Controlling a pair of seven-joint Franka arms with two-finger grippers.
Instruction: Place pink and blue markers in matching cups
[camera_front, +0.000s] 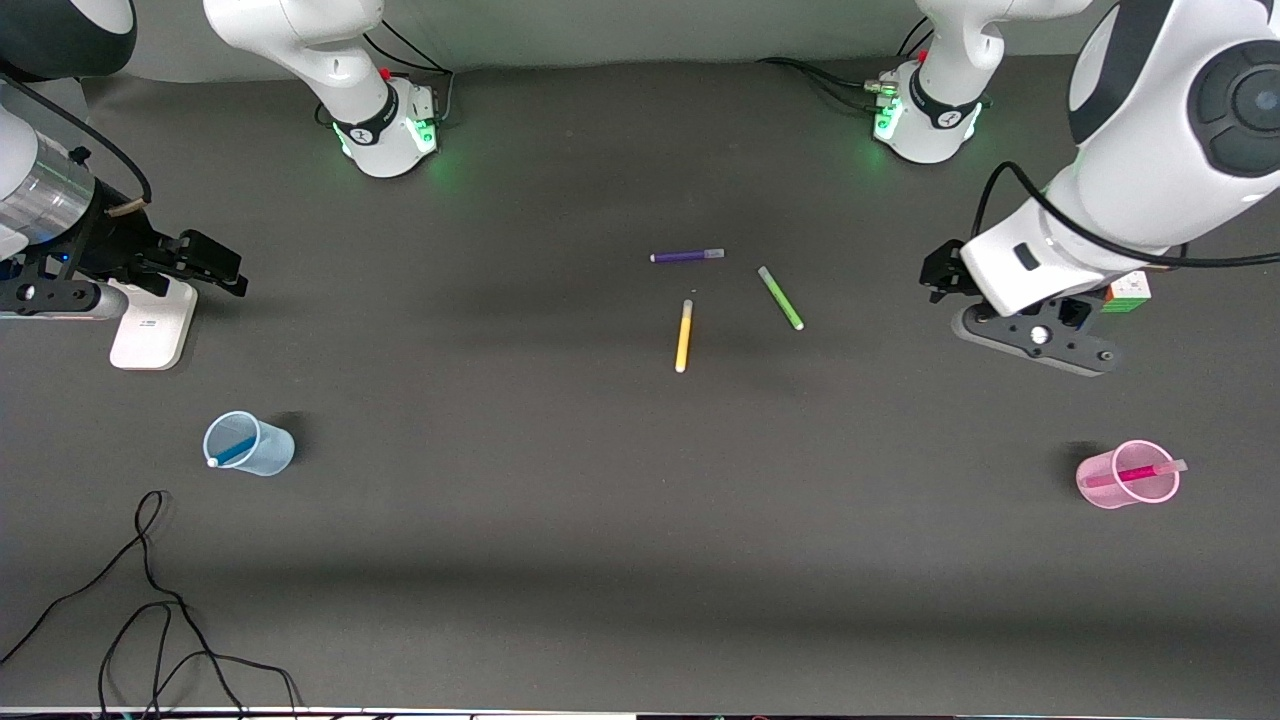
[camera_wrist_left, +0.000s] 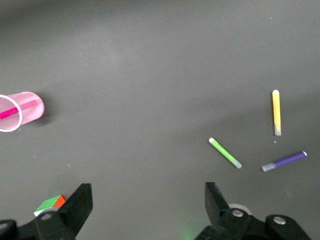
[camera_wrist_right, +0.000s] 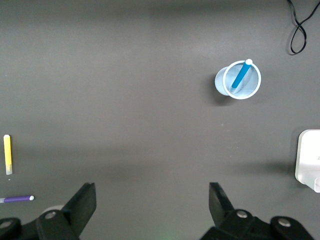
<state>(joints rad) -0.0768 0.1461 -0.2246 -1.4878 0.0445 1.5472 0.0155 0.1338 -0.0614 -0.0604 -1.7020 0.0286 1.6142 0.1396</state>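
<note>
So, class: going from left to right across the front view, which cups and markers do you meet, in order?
blue cup holding the blue marker → purple marker → yellow marker → green marker → pink cup holding the pink marker

L hand (camera_wrist_left: 145, 205) & R hand (camera_wrist_right: 152, 205) both open, raised at their table ends.

Blue marker (camera_front: 236, 450) stood in the pale blue cup (camera_front: 262, 447); pink marker (camera_front: 1135, 474) in the pink cup (camera_front: 1110, 487). Purple marker (camera_front: 687, 256), yellow marker (camera_front: 684, 336) and green marker (camera_front: 780, 297) lay mid-table, well apart from both grippers' fingers.
</note>
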